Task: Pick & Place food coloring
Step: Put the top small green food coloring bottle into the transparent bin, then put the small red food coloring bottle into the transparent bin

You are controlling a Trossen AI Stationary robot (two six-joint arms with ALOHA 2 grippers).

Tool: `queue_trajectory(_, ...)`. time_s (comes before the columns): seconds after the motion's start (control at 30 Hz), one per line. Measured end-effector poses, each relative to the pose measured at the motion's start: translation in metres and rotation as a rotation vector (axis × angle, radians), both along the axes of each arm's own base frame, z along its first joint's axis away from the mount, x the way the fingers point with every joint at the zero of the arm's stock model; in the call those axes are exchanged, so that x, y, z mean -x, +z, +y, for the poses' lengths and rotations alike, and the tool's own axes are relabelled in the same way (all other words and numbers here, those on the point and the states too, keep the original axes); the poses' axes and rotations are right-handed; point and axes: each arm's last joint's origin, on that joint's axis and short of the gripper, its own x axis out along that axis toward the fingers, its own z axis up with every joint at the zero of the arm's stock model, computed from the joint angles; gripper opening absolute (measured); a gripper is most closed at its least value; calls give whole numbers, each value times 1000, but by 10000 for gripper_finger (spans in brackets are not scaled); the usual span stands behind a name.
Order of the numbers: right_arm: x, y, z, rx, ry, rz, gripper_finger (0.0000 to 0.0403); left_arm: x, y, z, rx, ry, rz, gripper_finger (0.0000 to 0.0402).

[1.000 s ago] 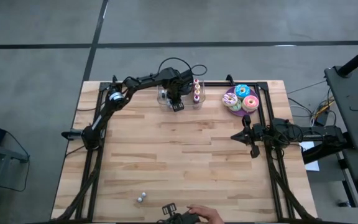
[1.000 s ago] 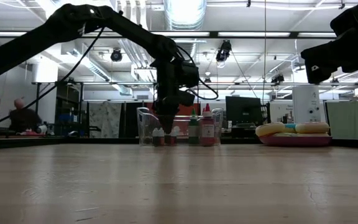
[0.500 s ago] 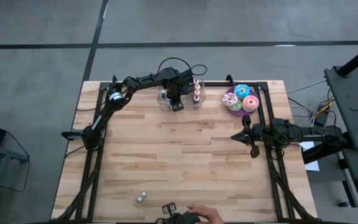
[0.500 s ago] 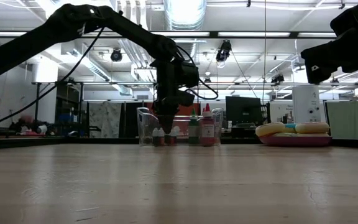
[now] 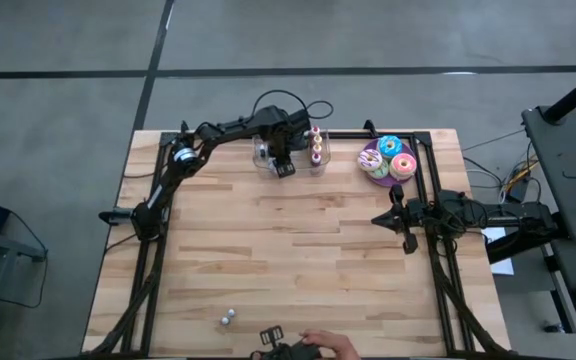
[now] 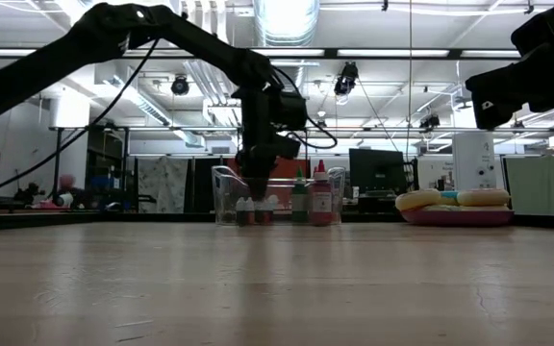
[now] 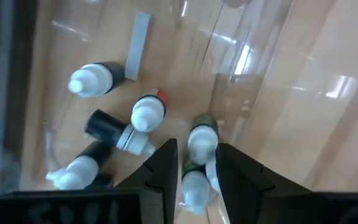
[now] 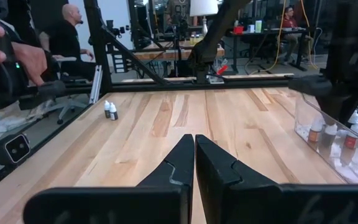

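The food coloring bottles sit in a clear container (image 5: 320, 165) at the table's far edge. A row of larger ones stands upright (image 5: 316, 146) (image 6: 313, 197). Several tiny white-capped ones (image 7: 148, 115) stand or lie on the container floor. My left gripper (image 7: 196, 149) (image 6: 256, 190) reaches down into the container, open, with its fingers on either side of a green-bodied bottle (image 7: 201, 134). Whether they touch it, I cannot tell. My right gripper (image 5: 378, 217) (image 8: 194, 140) waits shut above the table's right side.
A purple plate of frosted doughnuts (image 5: 388, 160) (image 6: 455, 199) sits right of the container. Two small white-topped things (image 5: 228, 318) (image 8: 109, 110) stand near the table's near edge. A person's hand with a controller (image 5: 318, 347) shows at that edge. The middle is bare wood.
My left gripper has risen slightly inside the container in the low view; the bottles stand as before.
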Motion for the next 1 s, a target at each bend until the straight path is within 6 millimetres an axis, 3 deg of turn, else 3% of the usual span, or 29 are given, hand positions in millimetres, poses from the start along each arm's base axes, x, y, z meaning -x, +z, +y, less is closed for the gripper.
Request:
queue_trajectory(0.33, 0, 0, 0, 0, 0, 0, 8, -3, 43, 0, -39, 24, -81, 83)
queue_trajectory(0.57, 0, 0, 0, 0, -1, 0, 8, -6, 75, -13, -55, 7, -120, 83)
queue_trajectory(1.0, 0, 0, 0, 0, 0, 0, 8, -10, 91, -51, 23, -59, -132, 83)
